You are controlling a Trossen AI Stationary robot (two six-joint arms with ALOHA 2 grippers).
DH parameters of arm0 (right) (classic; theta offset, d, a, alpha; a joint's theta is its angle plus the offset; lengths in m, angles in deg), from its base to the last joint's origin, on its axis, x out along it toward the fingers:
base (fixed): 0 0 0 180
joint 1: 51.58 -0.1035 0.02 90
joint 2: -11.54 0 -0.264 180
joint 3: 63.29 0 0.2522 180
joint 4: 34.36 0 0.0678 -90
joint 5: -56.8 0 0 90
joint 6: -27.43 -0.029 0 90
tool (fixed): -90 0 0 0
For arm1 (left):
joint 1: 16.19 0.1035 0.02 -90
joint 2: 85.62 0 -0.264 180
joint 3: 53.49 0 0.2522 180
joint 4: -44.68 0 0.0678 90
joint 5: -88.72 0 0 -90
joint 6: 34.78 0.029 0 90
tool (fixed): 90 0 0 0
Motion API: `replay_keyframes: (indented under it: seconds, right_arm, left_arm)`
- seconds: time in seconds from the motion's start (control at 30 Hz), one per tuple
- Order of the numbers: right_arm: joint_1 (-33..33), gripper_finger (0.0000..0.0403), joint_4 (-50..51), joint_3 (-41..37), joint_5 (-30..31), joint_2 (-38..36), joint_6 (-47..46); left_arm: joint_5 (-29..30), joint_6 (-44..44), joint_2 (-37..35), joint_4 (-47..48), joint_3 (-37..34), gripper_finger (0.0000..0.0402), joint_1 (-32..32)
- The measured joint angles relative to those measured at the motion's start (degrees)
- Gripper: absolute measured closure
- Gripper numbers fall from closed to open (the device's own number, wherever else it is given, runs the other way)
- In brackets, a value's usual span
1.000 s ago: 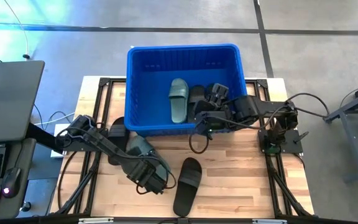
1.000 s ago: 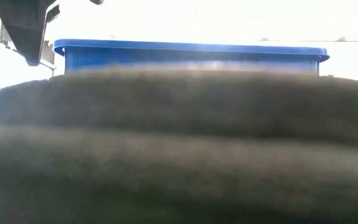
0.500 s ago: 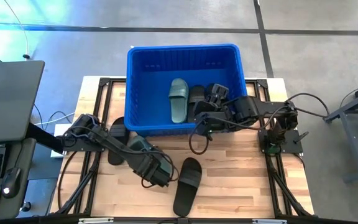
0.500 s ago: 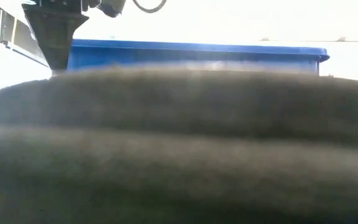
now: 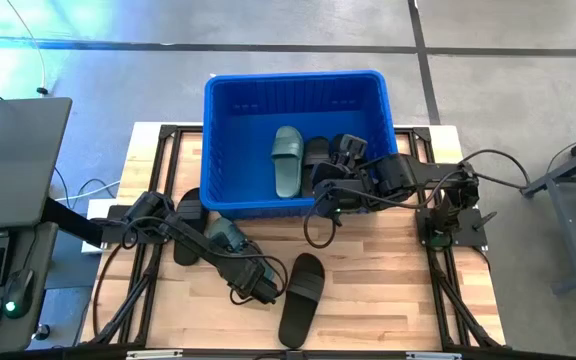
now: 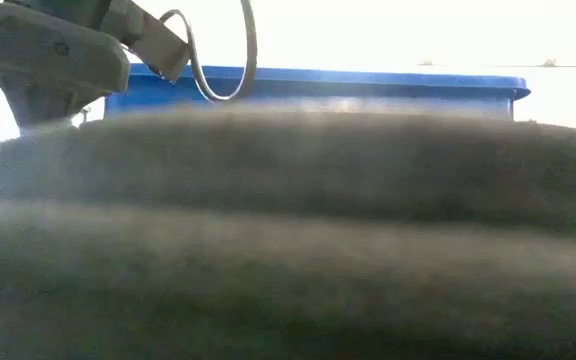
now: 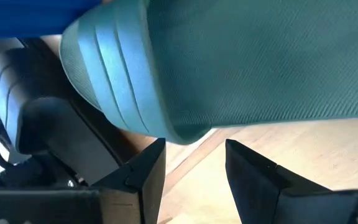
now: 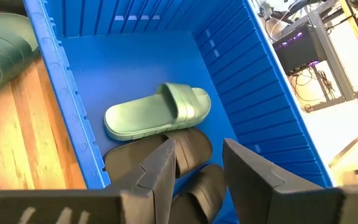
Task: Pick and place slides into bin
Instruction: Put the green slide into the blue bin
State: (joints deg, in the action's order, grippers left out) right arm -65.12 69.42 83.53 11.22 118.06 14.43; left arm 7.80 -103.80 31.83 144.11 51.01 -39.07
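Note:
A sage green slide (image 5: 223, 238) lies on the wooden table just in front of the blue bin (image 5: 218, 100); it fills the left wrist view (image 7: 260, 62). My left gripper (image 5: 258, 288) is open at its near end, and the fingers (image 7: 135, 177) stand just short of its edge. A black slide (image 5: 302, 297) lies to the gripper's right, and another (image 5: 186, 222) lies left of the bin's near corner. In the bin lie a green slide (image 8: 157, 111) and two black slides (image 8: 185, 149). My right gripper (image 8: 194, 165) is open and empty over the bin's near right part.
A dark blurred slide (image 6: 288, 230) lies close before the low camera and blocks most of that view; only the bin's rim (image 6: 308, 80) and my left arm (image 6: 48, 50) show above it. A keyboard and mouse sit beyond the table's left edge.
My left gripper has come down a little toward the table, along the near end of the green slide on the table. The slides have not moved.

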Motion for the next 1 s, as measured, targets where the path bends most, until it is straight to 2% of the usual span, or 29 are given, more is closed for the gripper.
replay_keyframes:
  seconds: [0.3,0.57,0.77,0.87,1.0]
  right_arm:
    - [0.0,0.0279,0.0,0.0,0.0,0.0,0.0]
    - [0.0,0.0279,0.0,0.0,0.0,0.0,0.0]
    - [0.0,0.0279,0.0,0.0,0.0,0.0,0.0]
    - [0.0,0.0279,0.0,0.0,0.0,0.0,0.0]
    - [0.0,0.0279,0.0,0.0,0.0,0.0,0.0]
  left_arm:
    - [5.5,-2.3,-0.2,1.4,-1.2,0.0252,0.0]
    - [2.3,-3.5,-0.1,1.3,-7.0,0.0252,0.0]
    - [2.5,-2.7,-0.1,1.3,-6.7,0.0256,0.0]
    - [2.9,0.3,-0.1,1.2,-6.7,0.0285,0.0]
    - [2.9,4.1,-0.1,0.9,-6.7,0.0372,-0.1]
